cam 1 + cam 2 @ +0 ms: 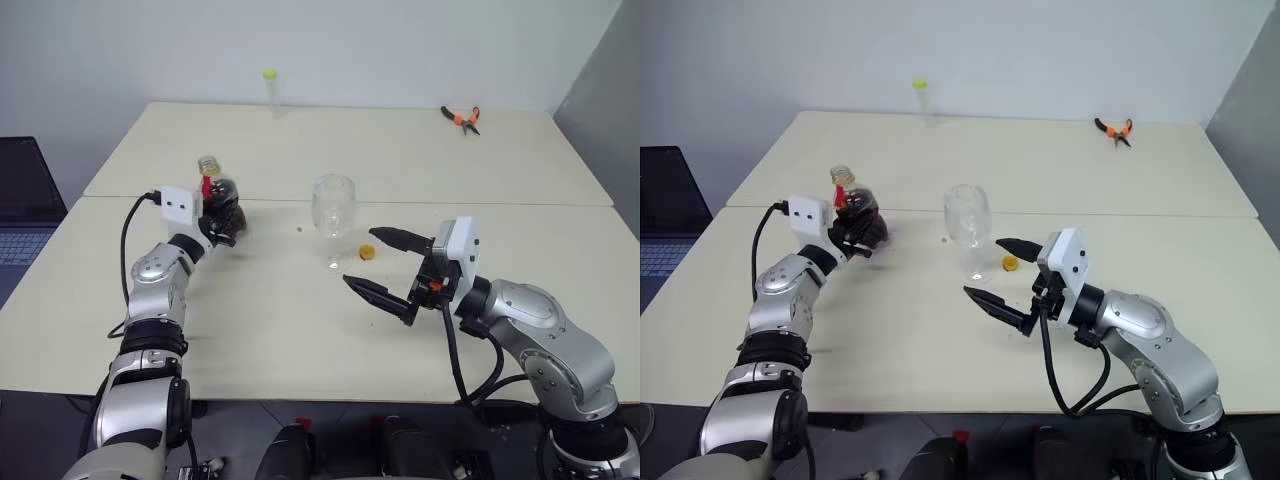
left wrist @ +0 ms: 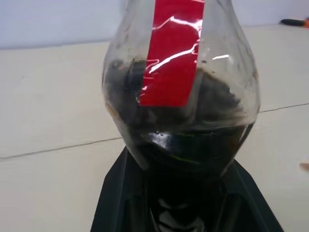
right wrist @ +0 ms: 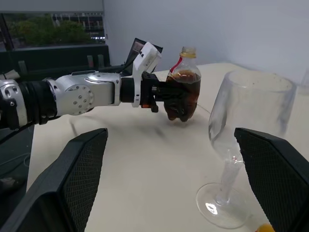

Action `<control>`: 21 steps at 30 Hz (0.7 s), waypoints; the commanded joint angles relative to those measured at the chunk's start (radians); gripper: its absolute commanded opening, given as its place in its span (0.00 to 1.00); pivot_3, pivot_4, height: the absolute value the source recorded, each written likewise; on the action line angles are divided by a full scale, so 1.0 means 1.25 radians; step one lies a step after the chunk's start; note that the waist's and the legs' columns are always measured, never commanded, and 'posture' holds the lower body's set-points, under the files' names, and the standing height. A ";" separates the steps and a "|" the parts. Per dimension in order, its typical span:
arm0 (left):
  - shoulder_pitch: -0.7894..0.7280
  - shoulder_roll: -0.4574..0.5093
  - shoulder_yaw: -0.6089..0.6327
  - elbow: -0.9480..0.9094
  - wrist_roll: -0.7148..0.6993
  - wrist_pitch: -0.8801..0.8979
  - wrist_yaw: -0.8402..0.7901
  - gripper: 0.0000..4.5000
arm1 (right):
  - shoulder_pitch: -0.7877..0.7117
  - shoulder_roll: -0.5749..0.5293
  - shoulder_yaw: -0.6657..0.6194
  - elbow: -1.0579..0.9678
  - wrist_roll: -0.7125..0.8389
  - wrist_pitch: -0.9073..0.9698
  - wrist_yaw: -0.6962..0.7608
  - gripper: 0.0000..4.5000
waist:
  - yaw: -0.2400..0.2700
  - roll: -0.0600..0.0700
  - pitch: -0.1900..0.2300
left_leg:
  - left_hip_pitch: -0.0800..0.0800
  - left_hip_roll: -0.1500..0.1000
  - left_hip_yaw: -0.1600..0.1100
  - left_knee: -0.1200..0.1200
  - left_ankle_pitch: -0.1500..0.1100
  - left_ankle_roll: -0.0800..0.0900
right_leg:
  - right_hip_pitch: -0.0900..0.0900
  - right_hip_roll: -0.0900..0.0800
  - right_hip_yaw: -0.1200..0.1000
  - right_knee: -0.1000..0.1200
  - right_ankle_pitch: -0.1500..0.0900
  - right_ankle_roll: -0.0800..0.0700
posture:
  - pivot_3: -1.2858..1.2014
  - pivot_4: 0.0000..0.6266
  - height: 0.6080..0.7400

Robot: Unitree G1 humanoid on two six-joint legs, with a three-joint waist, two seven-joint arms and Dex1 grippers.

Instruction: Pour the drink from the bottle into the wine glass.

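The squat clear bottle (image 1: 218, 193) stands upright at the left of the near table, its mouth uncapped and a red strip running down its neck. The dark drink (image 2: 193, 145) fills its lower body. My left gripper (image 1: 225, 226) is shut on the bottle's lower half. Whether the base touches the table I cannot tell. The empty wine glass (image 1: 333, 203) stands upright mid-table, to the right of the bottle. My right gripper (image 1: 360, 258) is open just right of the glass's foot, pointing towards it, with nothing between its fingers.
A small yellow-orange cap (image 1: 367, 252) lies on the table between the glass foot and my right gripper. A thin clear tube with a yellow-green cap (image 1: 270, 86) stands at the far edge. Orange-handled pliers (image 1: 461, 118) lie far right. A laptop (image 1: 25, 215) sits off the left edge.
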 commanded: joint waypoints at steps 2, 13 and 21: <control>-0.042 0.015 -0.074 -0.164 0.022 0.002 -0.076 0.18 | -0.009 0.010 -0.020 -0.029 -0.005 -0.025 -0.025 1.00 | 0.000 0.000 0.000 | -0.001 -0.001 -0.001 0.000 0.001 -0.002 | 0.000 0.000 -0.001 0.000 0.000 0.000 | 0.52 0.24 1.00; -0.185 0.074 -0.201 -0.068 0.215 -0.212 -0.082 0.17 | -0.048 0.062 0.006 0.037 -0.112 -0.070 -0.103 1.00 | -0.004 0.000 0.000 | -0.001 -0.005 -0.003 0.000 0.001 -0.002 | -0.001 0.000 -0.001 0.000 0.000 0.000 | 0.52 0.24 1.00; -0.249 0.113 -0.257 0.061 0.375 -0.450 0.047 0.17 | -0.073 0.111 0.033 0.067 -0.152 -0.086 -0.123 1.00 | -0.002 0.000 0.000 | -0.002 -0.006 -0.004 0.000 0.001 -0.001 | -0.001 0.000 -0.002 0.000 0.000 0.000 | 0.52 0.24 1.00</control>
